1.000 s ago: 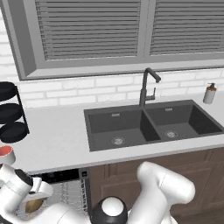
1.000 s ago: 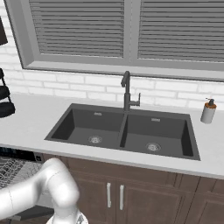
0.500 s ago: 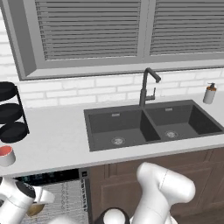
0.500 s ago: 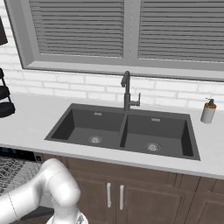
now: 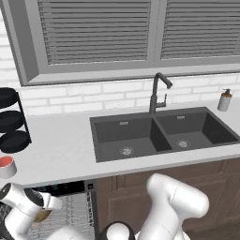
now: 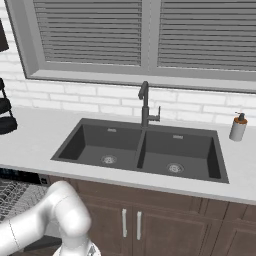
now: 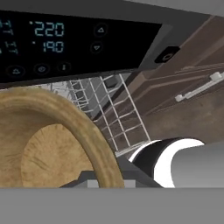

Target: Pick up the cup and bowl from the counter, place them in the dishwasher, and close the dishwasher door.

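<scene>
At the far left of the left base view the cup (image 5: pixel 6 166) stands on the counter (image 5: pixel 61 150), near its front edge, its coral inside showing; it waits there, well above and a little left of where the arm works. Below that edge the dishwasher (image 5: pixel 70 213) is open, its silver wire rack (image 5: pixel 72 215) visible under the counter lip. The white hand reaches low into that opening, and a sliver of the brown bowl (image 5: pixel 42 216) shows just under it.

In the hand view the bowl (image 7: pixel 52 144) sits hard against the camera at the lower left, its tan rim curving across, so the gripper (image 7: pixel 105 179) appears to be pinching the rim, though the fingertips themselves are mostly hidden and I judge the grip rather than see it plainly. The rack (image 7: pixel 109 113) lies beyond and to the right of the bowl, under the black control strip (image 7: pixel 78 39) with its lit figures. So the relation that matters: the bowl hangs at the mouth of the dishwasher, with the rack ahead of it and lower. The coming move, as I judge it, is forward and down onto the wires before letting go.

In the right base view a corner of the rack (image 6: pixel 12 197) shows at the left, with the dark sink (image 6: pixel 140 150) to its right.
</scene>
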